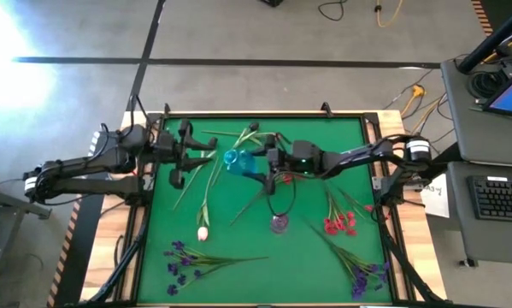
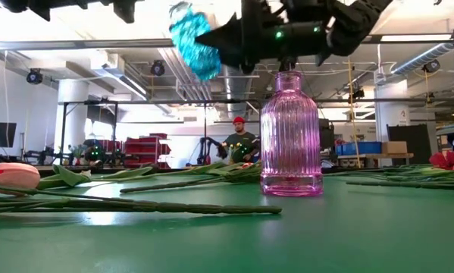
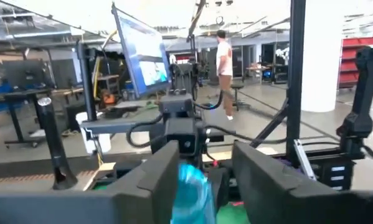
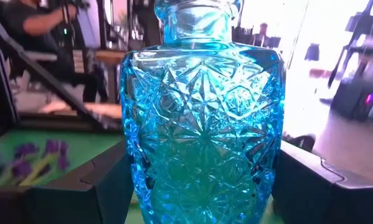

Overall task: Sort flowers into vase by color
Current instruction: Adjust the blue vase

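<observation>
Firstly, the green-covered table (image 1: 256,257) takes most of the high view, and the two dark arms reach over its far half from both sides.

The right pincer (image 1: 256,164) is above the middle of the table and holds the blue cut-glass vase (image 1: 238,160). In the right wrist view the two dark fingers (image 4: 99,186) press on both sides of the wide glass body. In the low view this vase is in the air and tilted, higher than the neck of the other vase. It does not touch the table.

The left pincer (image 1: 203,157) is just beside the blue vase, on its left side. Its fingers (image 3: 155,180) stand apart with a clear gap and grip nothing. The blue glass shows between them but farther off.

The pink ribbed glass vase (image 2: 291,136) stands upright on the table, near the middle, and no stem is in it.

All flowers lie flat on the table:
- The tulip with white-pink bud (image 1: 203,232) lies left of the middle, its long green stem pointing toward the far edge.
- One bunch of purple blossoms (image 1: 181,259) is at the near left corner.
- A second purple bunch (image 1: 365,275) is at the near right corner.
- The red blossoms (image 1: 339,225) lie on the right side, between the pink vase and the right edge.
</observation>
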{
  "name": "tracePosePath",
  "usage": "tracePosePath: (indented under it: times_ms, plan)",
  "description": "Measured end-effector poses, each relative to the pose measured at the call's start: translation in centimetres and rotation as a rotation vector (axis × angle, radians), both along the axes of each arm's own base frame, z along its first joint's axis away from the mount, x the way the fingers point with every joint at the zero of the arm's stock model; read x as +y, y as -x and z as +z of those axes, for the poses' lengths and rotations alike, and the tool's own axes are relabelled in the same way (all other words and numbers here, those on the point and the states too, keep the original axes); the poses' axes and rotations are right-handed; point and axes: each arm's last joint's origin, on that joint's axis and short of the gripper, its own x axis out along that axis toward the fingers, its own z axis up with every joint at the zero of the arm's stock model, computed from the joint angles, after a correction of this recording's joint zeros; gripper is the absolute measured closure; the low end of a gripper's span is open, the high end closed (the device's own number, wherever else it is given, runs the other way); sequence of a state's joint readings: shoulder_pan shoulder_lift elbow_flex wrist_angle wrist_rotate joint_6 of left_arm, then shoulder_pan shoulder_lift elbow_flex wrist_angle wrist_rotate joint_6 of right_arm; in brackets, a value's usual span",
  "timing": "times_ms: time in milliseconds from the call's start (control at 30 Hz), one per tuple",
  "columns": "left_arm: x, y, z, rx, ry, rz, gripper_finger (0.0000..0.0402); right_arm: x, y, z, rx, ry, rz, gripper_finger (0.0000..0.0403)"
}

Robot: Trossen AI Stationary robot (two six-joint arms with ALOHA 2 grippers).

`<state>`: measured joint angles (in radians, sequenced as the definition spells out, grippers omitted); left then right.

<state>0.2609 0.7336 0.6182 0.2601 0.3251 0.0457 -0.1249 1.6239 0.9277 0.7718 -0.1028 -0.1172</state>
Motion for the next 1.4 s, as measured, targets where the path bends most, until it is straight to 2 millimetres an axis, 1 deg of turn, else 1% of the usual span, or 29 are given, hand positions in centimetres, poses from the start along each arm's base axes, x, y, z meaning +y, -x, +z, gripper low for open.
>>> tracePosePath:
  times_ms: [133,233,333,433,567,833,1067,1200,1400]
  plan:
    - [0.2,-0.7,-0.4,0.025,-0.016,0.003,0.0196,0.1,0.1,0.0,0.003,0.013,0.000,0.0111]
    - [0.4,-1.8,-1.1,0.053,-0.009,0.001,0.0145,0.1,0.0,0.2,-0.005,0.034,0.002,0.0111]
    - [0.7,-2.9,-1.6,0.065,-0.016,0.003,0.0102,0.1,-0.1,0.5,-0.020,0.040,0.002,0.0111]
    - [0.9,-3.6,-2.1,0.075,-0.031,0.005,0.0075,0.1,-0.1,0.3,-0.011,0.040,0.002,0.0111]
    - [1.1,-4.4,-2.6,0.100,-0.024,0.005,0.0064,0.1,-0.2,0.3,-0.013,0.041,0.002,0.0111]
    - [1.7,-6.5,-4.2,0.128,-0.015,0.004,0.0073,0.1,-0.2,0.3,-0.012,0.041,0.002,0.0110]
    - [1.9,-7.0,-4.2,0.094,-0.023,0.026,0.0102,0.1,-0.2,0.3,-0.012,0.036,0.002,0.0110]
    - [1.9,-7.1,-4.4,0.101,-0.014,0.030,0.0143,0.1,-0.2,0.3,-0.012,0.035,0.001,0.0110]
    - [1.9,-7.1,-4.4,0.103,0.004,0.023,0.0237,0.1,-0.2,0.3,-0.013,0.008,0.004,0.0094]
